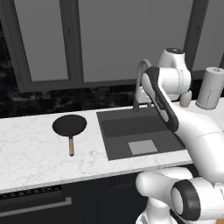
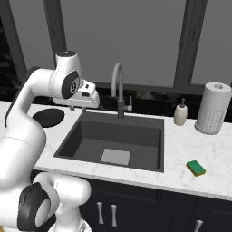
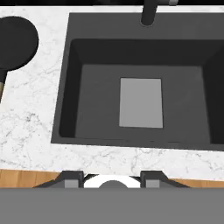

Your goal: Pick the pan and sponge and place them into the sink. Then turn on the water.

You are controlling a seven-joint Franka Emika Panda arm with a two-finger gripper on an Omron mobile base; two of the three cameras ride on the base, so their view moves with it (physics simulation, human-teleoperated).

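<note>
The gripper (image 3: pixel 112 178) is seen nearest, its two dark fingertips (image 3: pixel 72 178) standing apart with nothing between them, held high over the front edge of the counter (image 1: pixel 30 153); just beyond, the white marble counter is laid out with grey veining, above dark cabinets (image 2: pixel 136 208); the sponge (image 2: pixel 196 167), a small green block with a yellowish edge, is found lying flat on the counter to the right of the sink (image 2: pixel 81 136), apart from it; the sink is set into the counter as a dark grey rectangular basin with a lighter grey square at its bottom; the pan (image 1: pixel 69 125), round and black with a short light-wooden handle pointed toward the front, is seen resting on the counter to the left of the sink; behind the basin a grey gooseneck faucet (image 2: pixel 117 81) is mounted; a soap bottle (image 2: pixel 181 113) and a paper towel roll (image 2: pixel 212 108) are placed farther right near the wall; a large dark-framed window (image 2: pixel 122 41) is seen at the back.
</note>
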